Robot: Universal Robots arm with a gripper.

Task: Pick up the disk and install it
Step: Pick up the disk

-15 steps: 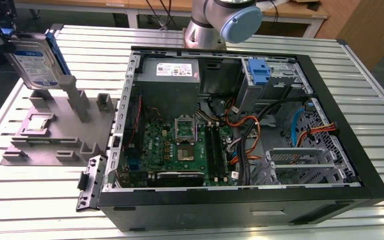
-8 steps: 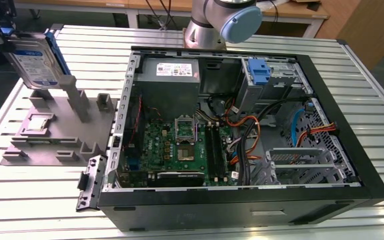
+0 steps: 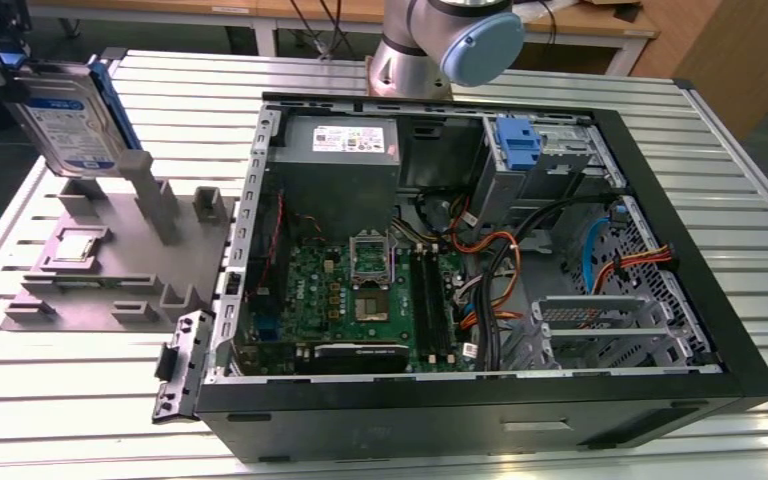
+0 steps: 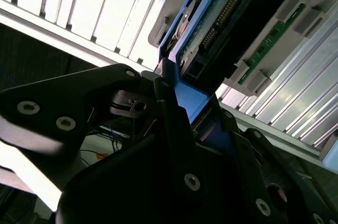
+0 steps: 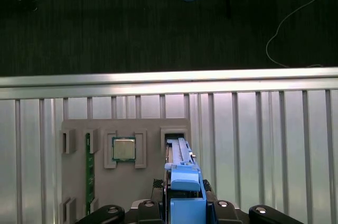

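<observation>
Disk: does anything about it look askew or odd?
The disk is upright over the grey fixture at the exterior view's left, and the gripper is clamped on its blue frame, so it is held, not fallen. Nothing looks damaged.

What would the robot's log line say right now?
gripper: shut on disk | disk: at grey fixture, outside computer case | install: not done

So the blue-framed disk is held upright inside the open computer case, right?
Not inside the case. The exterior view shows the blue-framed disk held upright outside the open computer case, over the grey fixture at that view's left.
</observation>
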